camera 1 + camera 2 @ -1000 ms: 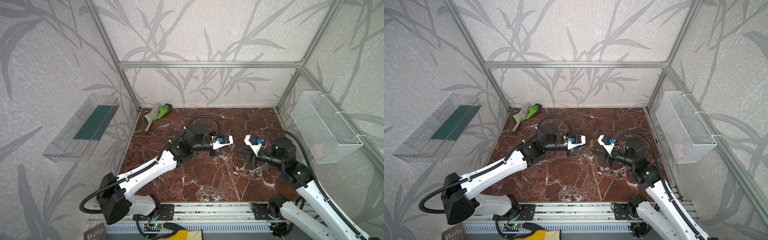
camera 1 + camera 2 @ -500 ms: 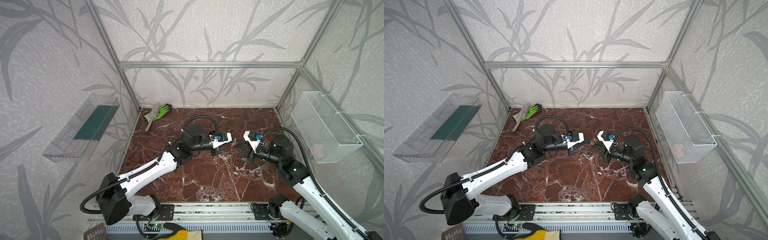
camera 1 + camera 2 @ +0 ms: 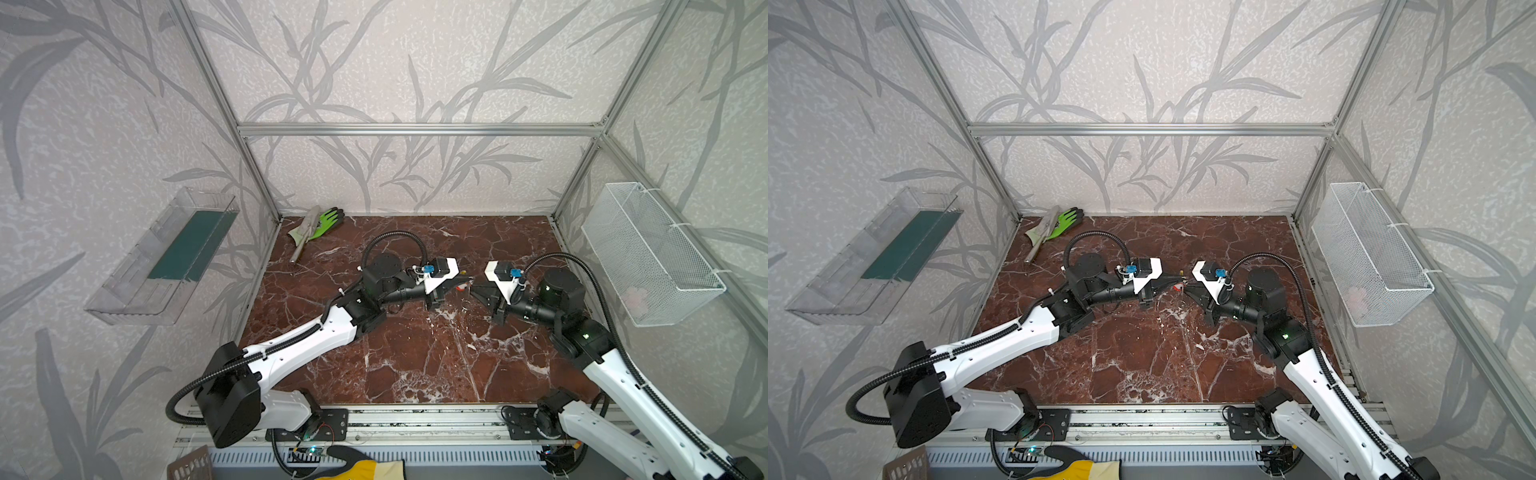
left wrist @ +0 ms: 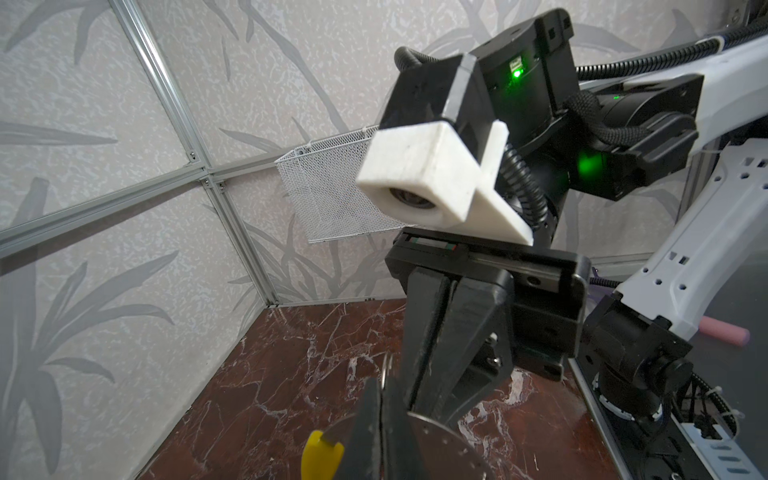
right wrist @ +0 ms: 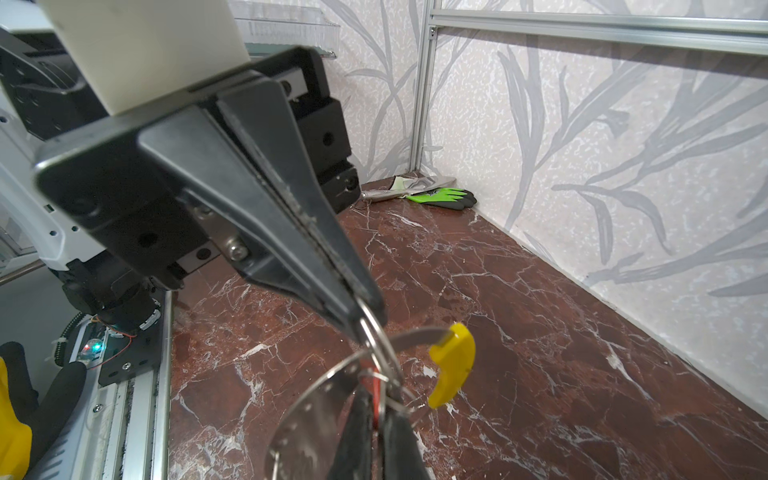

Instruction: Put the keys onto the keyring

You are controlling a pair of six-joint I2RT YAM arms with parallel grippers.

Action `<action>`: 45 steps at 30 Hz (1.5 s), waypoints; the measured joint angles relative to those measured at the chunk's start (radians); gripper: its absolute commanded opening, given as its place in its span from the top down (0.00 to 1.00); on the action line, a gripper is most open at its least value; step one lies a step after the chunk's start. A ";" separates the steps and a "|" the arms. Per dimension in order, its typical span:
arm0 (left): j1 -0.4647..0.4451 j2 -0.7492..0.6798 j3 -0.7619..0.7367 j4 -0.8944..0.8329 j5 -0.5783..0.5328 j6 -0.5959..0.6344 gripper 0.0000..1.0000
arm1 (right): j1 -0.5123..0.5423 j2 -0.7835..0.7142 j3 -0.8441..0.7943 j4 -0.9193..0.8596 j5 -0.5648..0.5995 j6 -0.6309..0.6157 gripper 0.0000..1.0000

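Above the middle of the marble floor my two grippers meet tip to tip in both top views. My left gripper is shut on the keyring, a thin grey hoop with a yellow arc; it pinches a small wire loop of it. My right gripper is shut on a key with a red-orange head, pressed against the hoop and loop. The key's blade is hidden between the fingers.
A green glove with a trowel lies in the back left corner. A white wire basket hangs on the right wall and a clear tray on the left wall. A yellow glove shows at the front rail.
My right gripper has moved left toward the left gripper and its jaws have closed on the red-orange key. The left gripper has stayed shut and shifted slightly.
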 measured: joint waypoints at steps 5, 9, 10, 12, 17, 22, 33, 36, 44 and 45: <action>0.011 0.013 -0.009 0.047 0.011 -0.045 1.00 | -0.008 -0.020 0.000 -0.044 0.028 -0.047 0.63; 0.031 0.013 -0.009 0.070 0.040 -0.071 1.00 | -0.056 -0.146 -0.022 -0.060 0.037 -0.089 0.62; 0.035 0.013 -0.009 0.073 0.050 -0.077 1.00 | -0.077 -0.175 -0.029 -0.061 0.029 -0.093 0.63; 0.042 0.013 -0.009 0.074 0.071 -0.087 1.00 | -0.111 -0.214 -0.029 -0.053 0.006 -0.093 0.65; 0.050 0.017 -0.009 0.063 0.120 -0.092 1.00 | -0.136 -0.175 -0.028 0.011 -0.069 -0.061 0.69; 0.050 0.018 -0.005 0.046 0.152 -0.091 1.00 | -0.136 -0.079 -0.028 0.091 -0.158 -0.005 0.75; 0.050 0.018 -0.004 0.019 0.178 -0.089 1.00 | -0.136 -0.031 -0.028 0.182 -0.258 0.051 0.82; 0.050 0.018 0.002 0.011 0.179 -0.089 1.00 | -0.136 -0.021 -0.028 0.191 -0.275 0.055 0.83; 0.050 0.018 0.019 0.000 0.183 -0.088 1.00 | -0.136 0.005 -0.028 0.193 -0.304 0.057 0.99; 0.051 0.018 0.020 -0.003 0.184 -0.086 1.00 | -0.136 0.005 -0.028 0.193 -0.307 0.057 1.00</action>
